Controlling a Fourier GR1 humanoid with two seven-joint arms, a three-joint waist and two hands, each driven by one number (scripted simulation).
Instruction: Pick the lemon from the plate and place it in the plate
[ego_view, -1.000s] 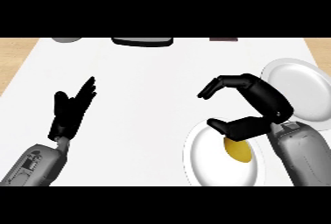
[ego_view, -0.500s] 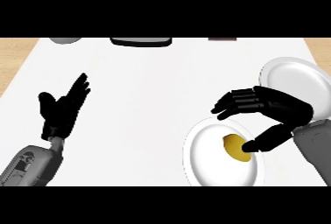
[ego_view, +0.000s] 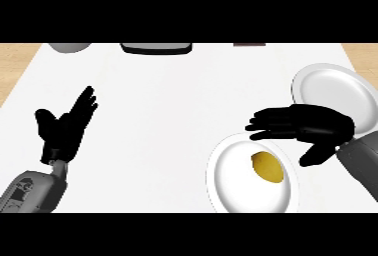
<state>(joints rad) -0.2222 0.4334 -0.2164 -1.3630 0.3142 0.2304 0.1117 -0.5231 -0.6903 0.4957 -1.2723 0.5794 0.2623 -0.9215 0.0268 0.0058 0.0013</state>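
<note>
The right hand (ego_view: 306, 129) hovers open, holding nothing, just above the lemon (ego_view: 269, 166). Closing off-centre may push the lemon so it rolls off its plate (ego_view: 229, 185).

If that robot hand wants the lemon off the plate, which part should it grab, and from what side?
Probably around its narrow middle, from above. The lemon lies flat on the near plate, long axis running diagonally from far left to near right, so the thumb and fingers could close across its near-left and far-right sides. The right robot hand hovers just beyond it, fingers partly curled and holding nothing.
</note>
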